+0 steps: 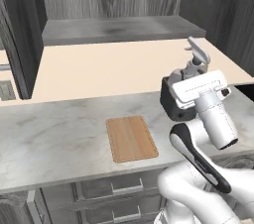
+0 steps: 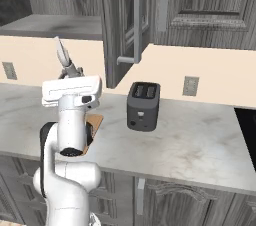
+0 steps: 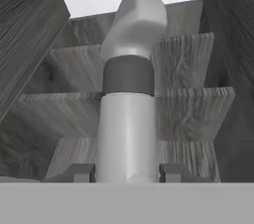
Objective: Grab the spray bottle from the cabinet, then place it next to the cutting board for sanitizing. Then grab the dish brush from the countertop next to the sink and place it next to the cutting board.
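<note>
My gripper (image 3: 128, 172) is shut on the spray bottle (image 3: 128, 119), a pale grey-white bottle with a dark collar and a trigger head, pinched between both fingertips (image 3: 82, 172). The gripper (image 1: 192, 71) hangs above the countertop (image 1: 59, 129), with the spray bottle (image 1: 198, 53) pointing up and back toward the cabinet (image 1: 119, 29). From the other side, the bottle (image 2: 62, 54) rises out of the gripper (image 2: 70, 74). The light-brown cutting board (image 1: 131, 139) lies flat on the counter, to the left of the arm; the cutting board (image 2: 96, 121) shows partly behind the arm. The dish brush is out of view.
A black toaster (image 2: 143, 105) stands on the counter by the wall, just right of the arm, and in the left view the toaster (image 1: 172, 105) is partly hidden by the hand. The cabinet door (image 2: 122, 25) stands open over the counter. A black sink edge (image 1: 245, 89) shows at the far right.
</note>
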Robot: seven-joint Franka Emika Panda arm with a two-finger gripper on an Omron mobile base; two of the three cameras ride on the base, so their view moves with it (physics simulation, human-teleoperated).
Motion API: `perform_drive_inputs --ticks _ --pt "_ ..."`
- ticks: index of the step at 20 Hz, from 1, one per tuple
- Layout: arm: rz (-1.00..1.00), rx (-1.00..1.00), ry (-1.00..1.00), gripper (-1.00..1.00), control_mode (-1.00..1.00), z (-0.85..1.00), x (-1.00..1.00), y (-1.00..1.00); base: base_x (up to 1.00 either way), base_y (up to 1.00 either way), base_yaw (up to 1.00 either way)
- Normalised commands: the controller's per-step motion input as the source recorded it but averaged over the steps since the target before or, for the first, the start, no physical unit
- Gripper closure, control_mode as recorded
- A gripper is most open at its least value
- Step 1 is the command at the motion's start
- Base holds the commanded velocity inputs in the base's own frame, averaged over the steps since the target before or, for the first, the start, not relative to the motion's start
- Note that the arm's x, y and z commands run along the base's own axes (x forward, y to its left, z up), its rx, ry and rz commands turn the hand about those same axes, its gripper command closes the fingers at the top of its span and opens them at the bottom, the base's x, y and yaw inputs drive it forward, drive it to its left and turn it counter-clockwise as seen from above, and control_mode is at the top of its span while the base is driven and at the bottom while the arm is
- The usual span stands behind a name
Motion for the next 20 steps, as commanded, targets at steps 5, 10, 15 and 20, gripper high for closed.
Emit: perform_drive_inputs --ticks 5,10,15,20 --pt "0.10 -0.04 0.07 1.00 -1.00 -0.56 0.37 -0.52 0.00 0.00 0.00" --pt "0.10 -0.07 0.14 1.00 -1.00 -0.70 0.36 -0.35 0.00 0.00 0.00" --pt "0.11 -0.13 0.11 1.00 -1.00 -0.81 0.24 -0.05 0.00 0.00 0.00" --pt "0.13 -0.14 0.25 1.00 -1.00 -0.64 0.02 0.05 0.00 0.00 0.00"
